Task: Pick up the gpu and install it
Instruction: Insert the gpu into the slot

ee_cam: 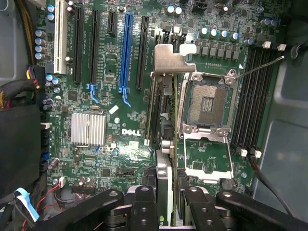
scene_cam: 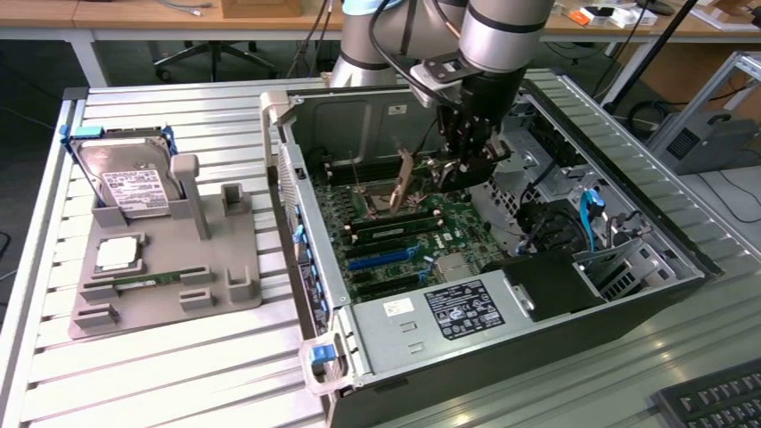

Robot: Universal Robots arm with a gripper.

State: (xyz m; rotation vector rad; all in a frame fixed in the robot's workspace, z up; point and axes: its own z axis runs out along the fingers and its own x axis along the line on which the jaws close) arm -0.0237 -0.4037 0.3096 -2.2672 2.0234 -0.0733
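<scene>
Gripper (ee_cam: 168,202) of our arm clamped on thin dark gpu card with metal bracket (ee_cam: 166,96) | card edge-on above green Dell motherboard (ee_cam: 120,139), open CPU socket (ee_cam: 207,103) at its 3 o'clock | black tower case (scene_cam: 666,285) open.

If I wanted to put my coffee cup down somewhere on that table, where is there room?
There is bare slatted table in front of the grey holder tray, and more beside it towards the computer case. Inside the computer case it is crowded: the end effector holds the gpu on edge above the motherboard.
</scene>
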